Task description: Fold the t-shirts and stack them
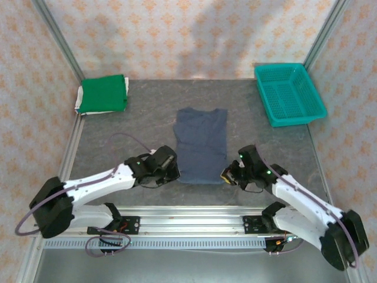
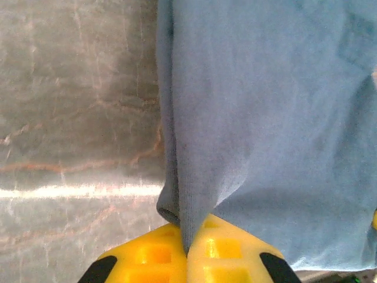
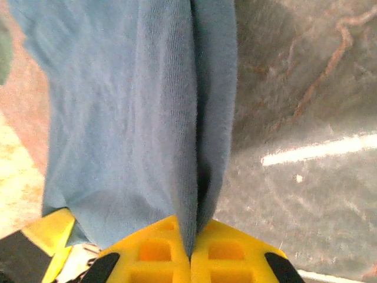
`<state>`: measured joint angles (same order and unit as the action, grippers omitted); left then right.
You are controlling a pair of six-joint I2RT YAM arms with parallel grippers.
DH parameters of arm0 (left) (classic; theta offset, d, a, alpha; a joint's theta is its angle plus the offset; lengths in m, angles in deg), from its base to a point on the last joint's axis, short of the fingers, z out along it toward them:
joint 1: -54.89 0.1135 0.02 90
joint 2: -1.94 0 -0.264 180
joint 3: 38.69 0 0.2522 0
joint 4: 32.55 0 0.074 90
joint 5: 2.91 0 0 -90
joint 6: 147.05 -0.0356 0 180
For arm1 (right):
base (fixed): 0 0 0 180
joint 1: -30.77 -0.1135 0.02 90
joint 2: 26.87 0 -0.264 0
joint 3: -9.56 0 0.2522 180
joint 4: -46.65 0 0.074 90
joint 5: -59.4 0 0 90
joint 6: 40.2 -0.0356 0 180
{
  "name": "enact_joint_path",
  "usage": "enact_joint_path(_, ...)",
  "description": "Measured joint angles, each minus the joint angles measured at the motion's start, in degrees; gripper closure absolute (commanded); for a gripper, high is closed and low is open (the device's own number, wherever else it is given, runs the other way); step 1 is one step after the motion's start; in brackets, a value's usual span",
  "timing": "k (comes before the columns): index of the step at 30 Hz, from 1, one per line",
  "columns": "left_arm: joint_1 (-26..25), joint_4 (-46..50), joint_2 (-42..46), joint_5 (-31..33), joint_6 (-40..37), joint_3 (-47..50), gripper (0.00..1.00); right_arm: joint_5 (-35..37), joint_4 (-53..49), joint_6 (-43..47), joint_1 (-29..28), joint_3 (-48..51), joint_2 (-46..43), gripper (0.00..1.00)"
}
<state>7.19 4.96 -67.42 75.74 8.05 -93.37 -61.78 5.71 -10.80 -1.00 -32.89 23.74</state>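
Handling: slate-blue t-shirt (image 1: 201, 144) soft, light, limp; bunches easily. Clamped at near hem corners by left gripper (image 2: 187, 249), right gripper (image 3: 189, 250). Lift evenly, keep taut.

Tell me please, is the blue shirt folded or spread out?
Partly folded: the blue shirt lies as a narrow strip, sleeves hidden, edges doubled.

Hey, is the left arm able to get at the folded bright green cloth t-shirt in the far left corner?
Probably not yet: the left gripper is shut on the near corner of the slate-blue cloth t-shirt. Nothing lies between it and the bright green t-shirt.
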Motion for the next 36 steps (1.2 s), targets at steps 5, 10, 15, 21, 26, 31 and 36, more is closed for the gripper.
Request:
enact_joint_path(5,-0.5,3.0,3.2,1.2,1.1,-1.9,0.99,1.7,-5.6,-2.9,-0.5,-2.4,-4.4,1.00)
enact_joint_path(10,1.7,4.4,1.9,1.3,0.9,-7.0,0.99,3.6,-10.1,0.3,0.2,-12.8,3.2,1.00)
enact_joint_path(15,7.5,5.7,-1.7,0.4,-0.7,-12.9,0.99,3.6,-12.3,6.7,4.9,-24.4,14.5,1.00)
enact_joint_path(21,14.3,7.0,-8.5,-2.4,-5.1,-23.2,1.00,1.7,-13.4,14.0,11.0,-35.6,26.6,1.00)
enact_joint_path(26,18.9,7.6,-14.8,-5.7,-8.5,-28.8,1.00,-0.5,-14.1,18.6,14.4,-43.1,35.9,1.00)
enact_joint_path(31,22.0,9.0,-21.4,-7.8,-11.4,-34.2,1.00,-2.2,-15.2,21.8,16.3,-50.1,44.1,1.00)
enact_joint_path(36,24.1,10.5,-27.4,-9.3,-13.9,-39.9,1.00,-3.0,-16.6,23.7,17.2,-55.6,50.4,1.00)
